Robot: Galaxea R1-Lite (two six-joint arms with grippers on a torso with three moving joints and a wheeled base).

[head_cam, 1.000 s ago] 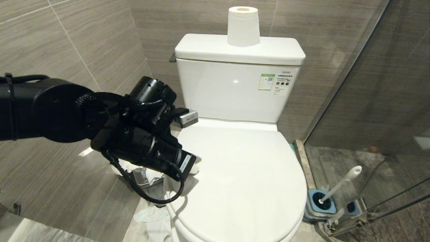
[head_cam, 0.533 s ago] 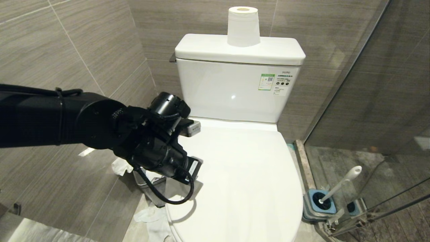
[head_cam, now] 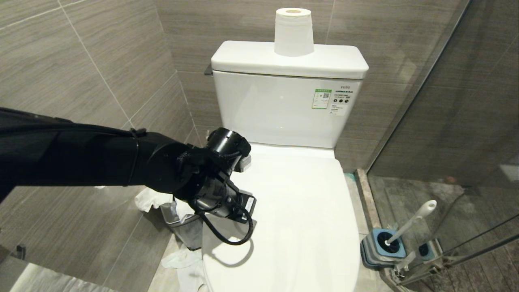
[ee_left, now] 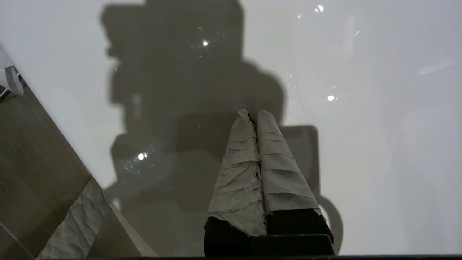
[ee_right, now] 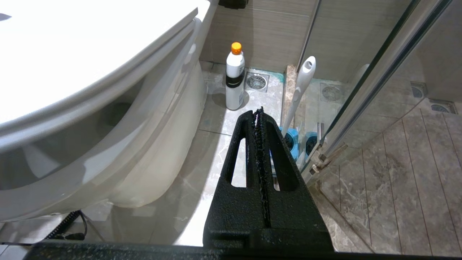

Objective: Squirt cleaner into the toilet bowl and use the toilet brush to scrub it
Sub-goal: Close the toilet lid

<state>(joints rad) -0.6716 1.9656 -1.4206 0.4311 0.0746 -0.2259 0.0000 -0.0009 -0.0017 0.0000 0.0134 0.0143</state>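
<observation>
The squirting and scrubbing are done: my clenched, empty left end effector (ee_left: 257,119) presses down the partly raised toilet lid (head_cam: 300,211), while the toilet brush (head_cam: 409,223) stands in its holder at four o'clock.

- toilet lid (head_cam: 308,219): glossy white, smooth, mirrors arm shadow
- tank (head_cam: 279,109): glossy white ceramic look, paper sticker on it
- paper roll (head_cam: 293,32): soft matt white paper
- walls (head_cam: 101,52): matt grey-brown tile, faint grain
- left gripper (ee_left: 257,124): fingers wrapped in wrinkled pale tape, matt
- right gripper (ee_right: 259,119): rough black grainy plastic
- toilet brush (ee_right: 301,86): smooth white plastic handle
- bottle (ee_right: 235,77): smooth white plastic, orange cap
- shower door (head_cam: 458,121): clear glass
</observation>
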